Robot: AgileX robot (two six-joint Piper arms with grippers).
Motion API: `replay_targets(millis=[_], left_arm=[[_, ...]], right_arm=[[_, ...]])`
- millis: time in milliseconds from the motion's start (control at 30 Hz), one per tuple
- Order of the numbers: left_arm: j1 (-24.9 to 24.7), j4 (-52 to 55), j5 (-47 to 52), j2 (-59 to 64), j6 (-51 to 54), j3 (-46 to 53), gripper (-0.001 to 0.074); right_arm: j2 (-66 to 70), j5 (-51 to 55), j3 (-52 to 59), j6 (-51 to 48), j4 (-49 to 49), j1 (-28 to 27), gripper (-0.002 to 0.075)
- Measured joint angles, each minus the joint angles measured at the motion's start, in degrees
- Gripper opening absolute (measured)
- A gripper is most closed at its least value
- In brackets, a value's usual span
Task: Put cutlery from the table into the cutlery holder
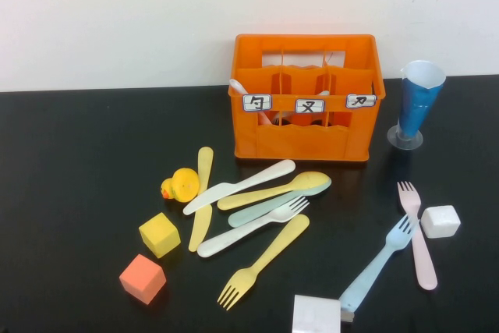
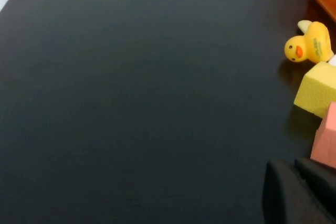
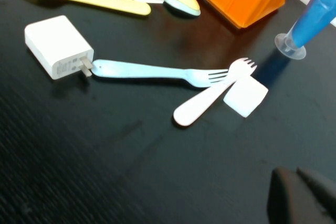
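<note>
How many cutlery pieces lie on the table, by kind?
Forks: 4, white fork, yellow fork, blue fork, pink fork
Knives: 2, white knife, yellow knife
Spoons: 2, yellow spoon, pale green spoon
Total: 8
Left gripper hovers by orange cube; right gripper by pink fork.

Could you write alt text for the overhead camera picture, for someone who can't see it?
Pastel plastic cutlery lies scattered on a black table before an orange cutlery holder. No left gripper or right gripper shows.
</note>
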Motion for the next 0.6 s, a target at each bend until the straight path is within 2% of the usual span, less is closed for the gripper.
replay_targets(millis=[200, 400, 600], left_arm=[[-0.46, -0.38, 0.03, 0.0, 2.86, 0.0, -0.0001], [1.87, -1.8, 0.13, 0.0, 2.95, 0.0, -0.0001], [1.87, -2.7, 0.13, 0.0, 2.95, 0.0, -0.0001]], right_arm=[[0.0, 0.0, 0.0, 0.0, 0.0, 0.0, -0.0002], [0.0, 0.0, 0.0, 0.0, 0.0, 0.0, -0.0002], [0.0, 0.0, 0.0, 0.0, 0.0, 0.0, -0.0003]])
